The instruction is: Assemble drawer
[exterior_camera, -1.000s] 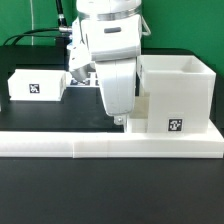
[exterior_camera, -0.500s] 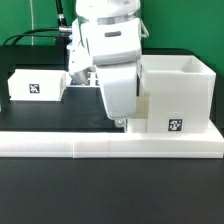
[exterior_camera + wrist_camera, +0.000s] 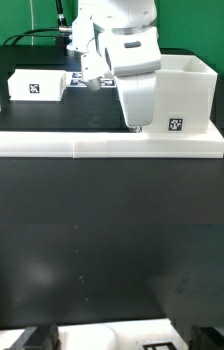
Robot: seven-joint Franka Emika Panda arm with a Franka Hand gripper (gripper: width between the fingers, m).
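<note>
Straddling white box (image 3: 110,333) | pincer (image 3: 118,340) spread, wrist view only | arm (image 3: 125,45) blocks exterior view

Gripper (image 3: 134,126) shifted toward exterior view's right, now apparently in front of casing (image 3: 188,90).

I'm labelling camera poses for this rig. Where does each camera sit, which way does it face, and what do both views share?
Exterior view: off the arm, slightly above the table, facing over the long low wall at the casing and small box; the arm shows.
Wrist view: on the wrist, looking down at the dark table and a white tagged part; both jaws show, wide apart.
Shared: the dark table; probably that white part, but which one I cannot tell.
</note>
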